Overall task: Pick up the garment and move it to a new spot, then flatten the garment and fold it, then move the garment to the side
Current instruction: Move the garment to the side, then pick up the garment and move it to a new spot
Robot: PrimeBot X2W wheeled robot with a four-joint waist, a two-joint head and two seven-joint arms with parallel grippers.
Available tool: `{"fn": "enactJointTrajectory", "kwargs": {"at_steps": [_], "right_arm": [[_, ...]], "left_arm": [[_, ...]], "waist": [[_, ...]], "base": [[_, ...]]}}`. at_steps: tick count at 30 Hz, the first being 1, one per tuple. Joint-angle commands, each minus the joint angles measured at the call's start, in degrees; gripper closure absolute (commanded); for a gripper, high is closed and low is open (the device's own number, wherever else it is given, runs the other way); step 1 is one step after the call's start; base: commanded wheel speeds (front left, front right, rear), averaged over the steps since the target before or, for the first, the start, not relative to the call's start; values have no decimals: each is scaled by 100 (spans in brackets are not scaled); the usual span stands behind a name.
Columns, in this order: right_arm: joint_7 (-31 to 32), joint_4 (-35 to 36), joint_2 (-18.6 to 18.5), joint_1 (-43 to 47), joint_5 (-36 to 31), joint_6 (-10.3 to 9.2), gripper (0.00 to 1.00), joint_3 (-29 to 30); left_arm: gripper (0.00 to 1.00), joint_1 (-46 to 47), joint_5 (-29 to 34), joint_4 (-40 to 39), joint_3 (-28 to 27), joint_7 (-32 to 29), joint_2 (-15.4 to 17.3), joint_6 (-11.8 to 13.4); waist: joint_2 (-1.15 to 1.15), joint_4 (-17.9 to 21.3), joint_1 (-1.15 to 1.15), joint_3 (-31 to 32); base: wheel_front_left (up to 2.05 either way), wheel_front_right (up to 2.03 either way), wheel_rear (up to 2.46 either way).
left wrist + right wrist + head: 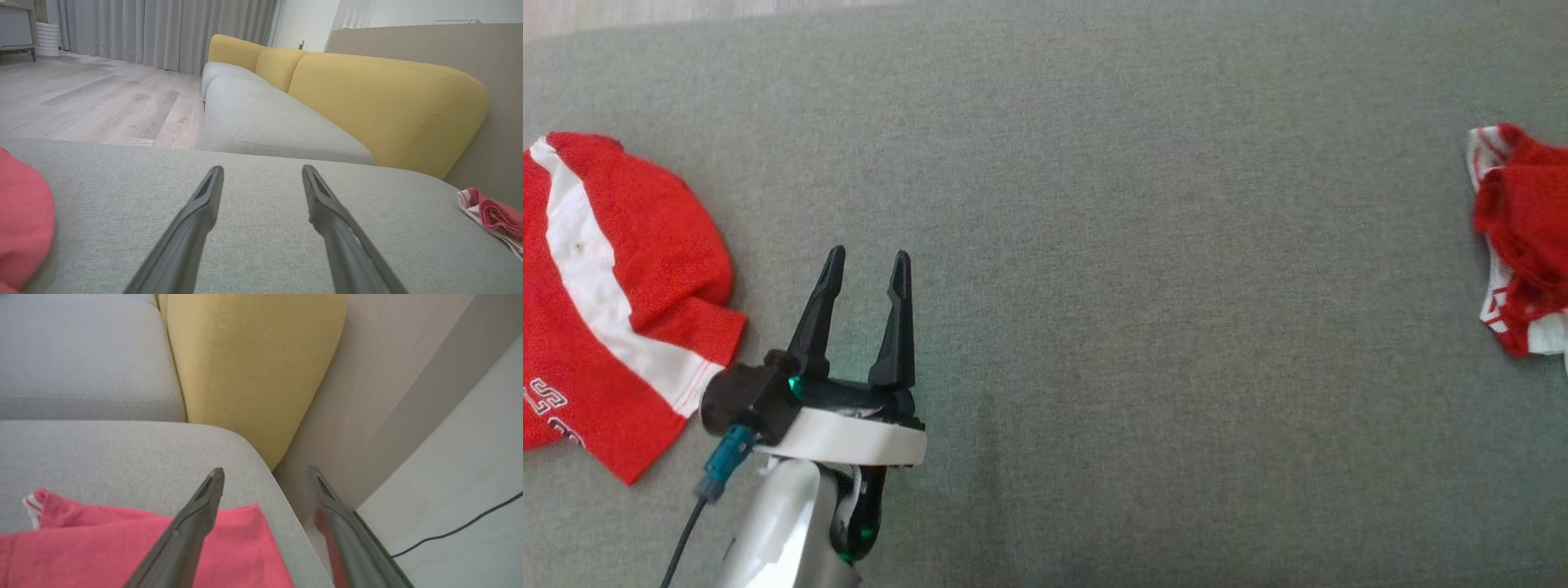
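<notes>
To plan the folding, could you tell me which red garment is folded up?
The right-hand garment, at the right edge of the cushion, is folded into a bundle; the left-hand garment lies spread, white stripe and lettering showing.

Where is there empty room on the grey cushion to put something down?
The middle of the cushion is bare, between the left gripper and the red cloth at the right. The red-and-white shirt crowds the left end.

Left hand [868, 253], right hand [265, 471] agape.
</notes>
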State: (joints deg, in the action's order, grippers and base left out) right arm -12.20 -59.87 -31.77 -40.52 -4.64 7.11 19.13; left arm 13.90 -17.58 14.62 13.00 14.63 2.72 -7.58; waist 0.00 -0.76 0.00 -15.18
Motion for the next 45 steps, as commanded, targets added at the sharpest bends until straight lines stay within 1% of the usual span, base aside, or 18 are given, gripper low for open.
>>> {"fn": "enactJointTrajectory", "kwargs": {"at_steps": [1,5,9,14,16,20,21,26,30,36,45], "right_arm": [[-134,267,-5,-54,-53,37,0,-65],[-242,756,467,-35,99,37,0,-294],[-270,1572,1092,209,503,37,0,-731],[-276,2794,1758,951,1117,37,0,-1243],[-273,3246,2036,1336,1262,37,0,-1375],[-268,3924,2444,2082,1430,37,0,-1513],[-268,3924,2444,2082,1430,37,0,-1513],[-275,4338,2751,2910,1344,37,0,-1563],[-277,4593,2855,3287,1251,37,0,-1529],[-279,4836,2885,3501,1211,37,0,-1590],[-279,4900,2888,3598,1267,37,0,-1618]], "left_arm": [[0,113,8,-154,-171,37,16,9],[0,43,-38,-184,-247,37,16,9],[0,-62,-88,-272,-341,37,16,9],[0,-244,-164,-400,-436,37,16,9],[0,-310,-189,-436,-473,37,16,9],[0,-427,-217,-440,-499,37,16,9],[0,-427,-217,-440,-499,37,16,9],[0,-592,-199,-397,-514,37,16,9],[0,-694,-236,-451,-551,37,16,9],[0,-806,-211,-591,-563,37,16,9],[0,-913,-199,-610,-548,37,16,9]], "waist": [[0,39,0,95],[0,121,0,301],[0,201,0,558],[0,270,0,834],[0,283,0,917],[0,272,0,1049],[0,272,0,1049],[0,236,0,1157],[0,207,0,1196],[0,181,0,1232],[0,170,0,1320]], "base": [[0,0,0],[0,0,0],[0,0,0],[0,0,0],[0,0,0],[0,0,0],[0,0,0],[0,0,0],[0,0,0],[0,0,0],[0,0,0]]}}
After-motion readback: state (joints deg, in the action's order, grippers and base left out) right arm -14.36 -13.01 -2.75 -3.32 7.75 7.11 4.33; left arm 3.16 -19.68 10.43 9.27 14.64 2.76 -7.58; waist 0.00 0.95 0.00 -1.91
